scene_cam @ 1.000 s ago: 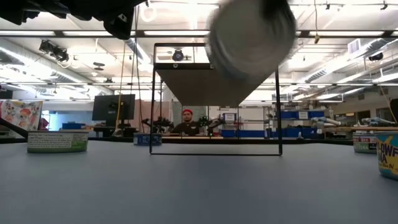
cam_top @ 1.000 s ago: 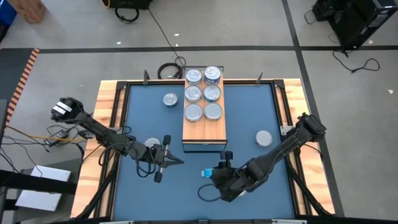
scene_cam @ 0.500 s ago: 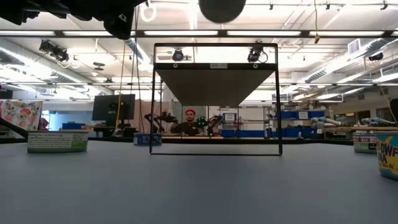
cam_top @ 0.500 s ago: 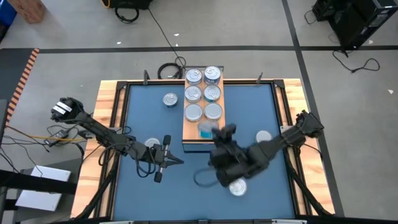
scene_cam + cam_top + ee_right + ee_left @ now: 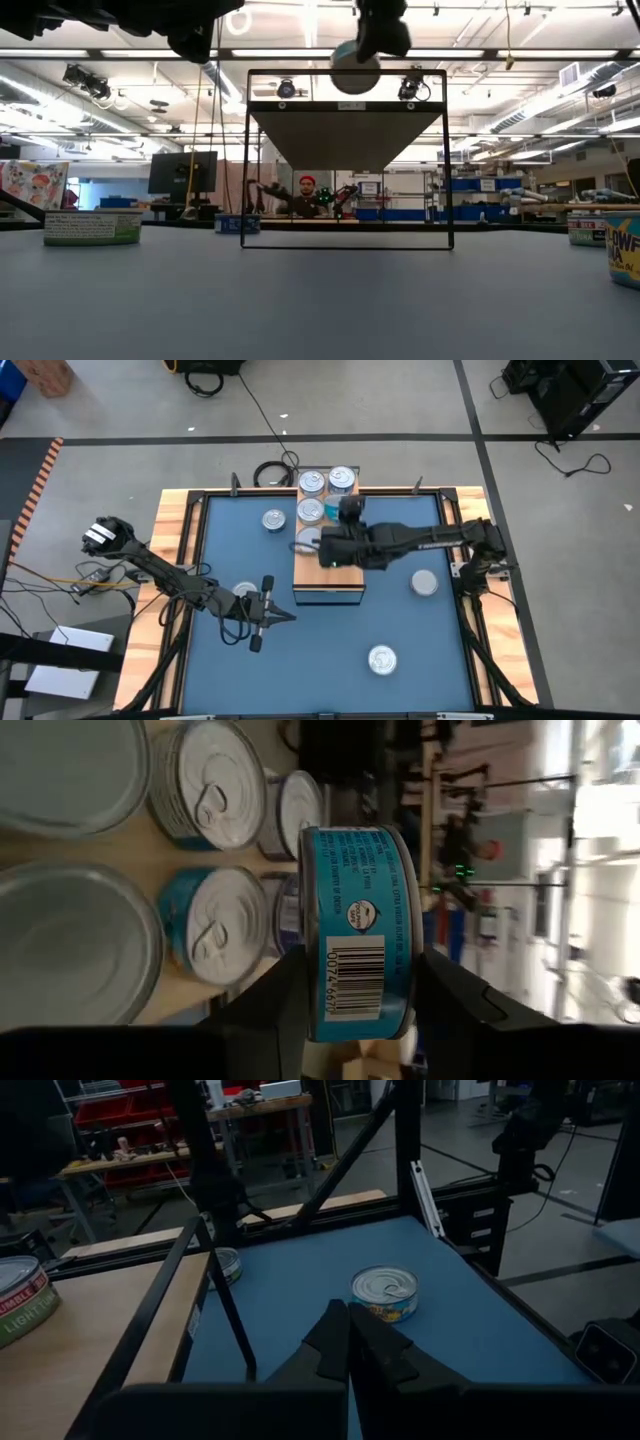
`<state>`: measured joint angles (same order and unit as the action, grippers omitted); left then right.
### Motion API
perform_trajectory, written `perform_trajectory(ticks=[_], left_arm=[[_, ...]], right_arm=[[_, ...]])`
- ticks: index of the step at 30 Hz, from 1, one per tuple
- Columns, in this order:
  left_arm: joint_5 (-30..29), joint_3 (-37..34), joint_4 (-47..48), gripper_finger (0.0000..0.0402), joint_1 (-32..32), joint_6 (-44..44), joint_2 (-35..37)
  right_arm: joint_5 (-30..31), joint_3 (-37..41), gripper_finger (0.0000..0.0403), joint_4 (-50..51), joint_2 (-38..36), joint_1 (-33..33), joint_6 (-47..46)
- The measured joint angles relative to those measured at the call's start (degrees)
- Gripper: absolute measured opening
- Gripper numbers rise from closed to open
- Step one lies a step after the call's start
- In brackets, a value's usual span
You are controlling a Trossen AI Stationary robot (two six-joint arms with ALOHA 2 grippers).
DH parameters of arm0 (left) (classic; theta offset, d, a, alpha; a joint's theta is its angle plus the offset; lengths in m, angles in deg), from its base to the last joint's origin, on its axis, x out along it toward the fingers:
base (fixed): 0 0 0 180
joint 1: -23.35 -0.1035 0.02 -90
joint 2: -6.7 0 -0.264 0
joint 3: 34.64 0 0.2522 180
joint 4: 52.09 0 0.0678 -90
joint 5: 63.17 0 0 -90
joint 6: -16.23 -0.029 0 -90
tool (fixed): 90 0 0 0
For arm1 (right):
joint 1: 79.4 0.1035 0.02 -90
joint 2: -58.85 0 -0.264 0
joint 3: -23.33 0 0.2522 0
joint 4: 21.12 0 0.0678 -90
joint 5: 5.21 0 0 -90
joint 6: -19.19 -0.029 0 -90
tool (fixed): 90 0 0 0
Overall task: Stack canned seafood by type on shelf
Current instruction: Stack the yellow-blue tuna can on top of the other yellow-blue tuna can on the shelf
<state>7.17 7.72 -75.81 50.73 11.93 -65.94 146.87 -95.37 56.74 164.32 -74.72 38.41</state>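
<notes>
Right gripper is clamping a teal-sided tin by its flat faces and hanging over the shelf, above the tins already sitting there; your left gripper is resting shut and empty over the blue surface. You are carrying the tin above neighbours packed close together, so a descent slightly off centre is risking a clipped rim that knocks a tin out of place. You are also risking a mixed stack if it lands on a plain silver lid rather than a teal one. Loose tins are waiting elsewhere on the surface.
</notes>
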Motion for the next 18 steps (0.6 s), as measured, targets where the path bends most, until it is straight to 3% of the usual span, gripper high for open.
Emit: perform_trajectory(ticks=[4, 18], left_arm=[[0.0, 0.0, 0.2, 0.0006, 0.0, 0.0, 0.0], [-0.8, 0.0, 0.2, 0.0006, 0.0, 0.0, 0.0]], right_arm=[[-4.9, 1.9, 0.0145, -6.9, 0.0, -2.8, 6.3], [-4.9, 12.7, 0.0145, -16.1, -0.1, -8.3, 15.0]])
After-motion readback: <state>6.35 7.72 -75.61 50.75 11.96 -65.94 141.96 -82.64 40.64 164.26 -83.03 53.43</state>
